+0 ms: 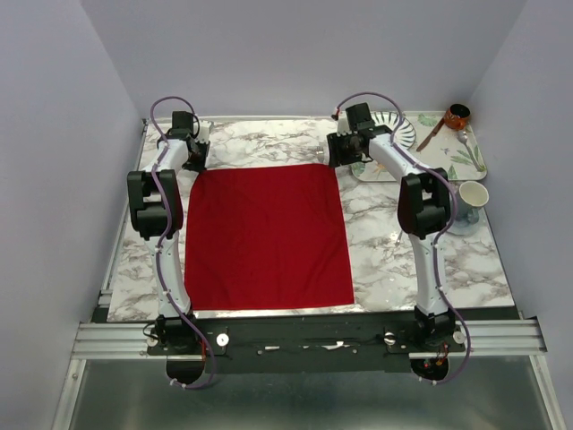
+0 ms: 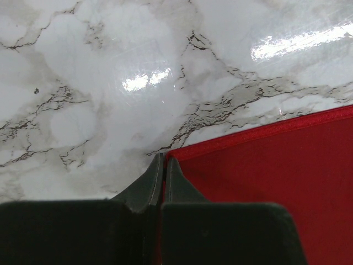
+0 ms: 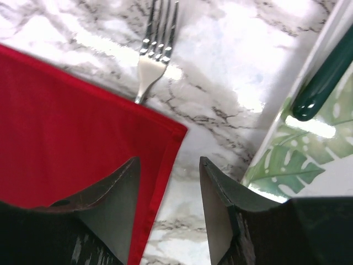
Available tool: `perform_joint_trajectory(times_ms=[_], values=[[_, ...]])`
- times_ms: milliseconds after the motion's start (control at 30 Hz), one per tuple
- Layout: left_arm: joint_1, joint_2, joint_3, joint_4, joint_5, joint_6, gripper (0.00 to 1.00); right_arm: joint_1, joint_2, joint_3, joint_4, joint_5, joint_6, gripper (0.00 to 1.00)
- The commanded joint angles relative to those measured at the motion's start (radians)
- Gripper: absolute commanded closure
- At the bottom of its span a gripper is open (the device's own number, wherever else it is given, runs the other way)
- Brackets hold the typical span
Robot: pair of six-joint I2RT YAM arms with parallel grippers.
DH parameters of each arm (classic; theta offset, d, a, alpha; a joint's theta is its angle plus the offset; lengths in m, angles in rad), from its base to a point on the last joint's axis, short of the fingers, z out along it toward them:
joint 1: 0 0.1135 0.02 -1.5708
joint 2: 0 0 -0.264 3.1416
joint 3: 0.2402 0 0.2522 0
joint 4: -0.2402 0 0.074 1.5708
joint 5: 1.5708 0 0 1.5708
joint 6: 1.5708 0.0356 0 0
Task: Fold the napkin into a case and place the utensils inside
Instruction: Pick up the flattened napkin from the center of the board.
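Napkin (image 1: 264, 237) lies flat at bench centre; both far corners are attended, the left one gripped.
The marble bench (image 1: 385, 242) is enclosed by pale walls (image 1: 54, 134), with a leaf-print tray (image 1: 474, 157) at 2 o'clock. The red napkin is spread unfolded, edges squared to the bench. The left end effector (image 2: 165, 159) is closed at the 11 o'clock corner, a red sliver seen pinched between its fingers. The right end effector (image 3: 169, 160) is part open and empty, straddling the 1 o'clock corner: one finger over cloth, one over bare marble. A fork (image 3: 157, 61) is seen at its 12 o'clock, tines pointing away, handle slipped beneath the hem. The fold is judged to run toward 6 o'clock.
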State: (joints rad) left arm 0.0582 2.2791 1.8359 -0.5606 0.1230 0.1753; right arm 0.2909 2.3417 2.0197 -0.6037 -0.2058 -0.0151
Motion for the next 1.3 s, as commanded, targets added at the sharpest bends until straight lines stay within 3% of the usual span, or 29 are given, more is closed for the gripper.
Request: perform_joint_trajectory(times_ms=[0, 933, 1267], values=[[-0.006, 0.000, -0.036, -0.053, 0.000, -0.010, 1.00, 0.007, 0.057, 0.057, 0.036, 0.108, 0.041, 0.46], [-0.004, -0.003, -0.049, -0.051, 0.024, -0.014, 1.00, 0.076, 0.139, 0.137, -0.027, 0.200, 0.035, 0.50], [-0.003, 0.000, -0.038, -0.055, 0.033, -0.017, 1.00, 0.062, 0.137, 0.114, -0.061, 0.174, 0.049, 0.67]])
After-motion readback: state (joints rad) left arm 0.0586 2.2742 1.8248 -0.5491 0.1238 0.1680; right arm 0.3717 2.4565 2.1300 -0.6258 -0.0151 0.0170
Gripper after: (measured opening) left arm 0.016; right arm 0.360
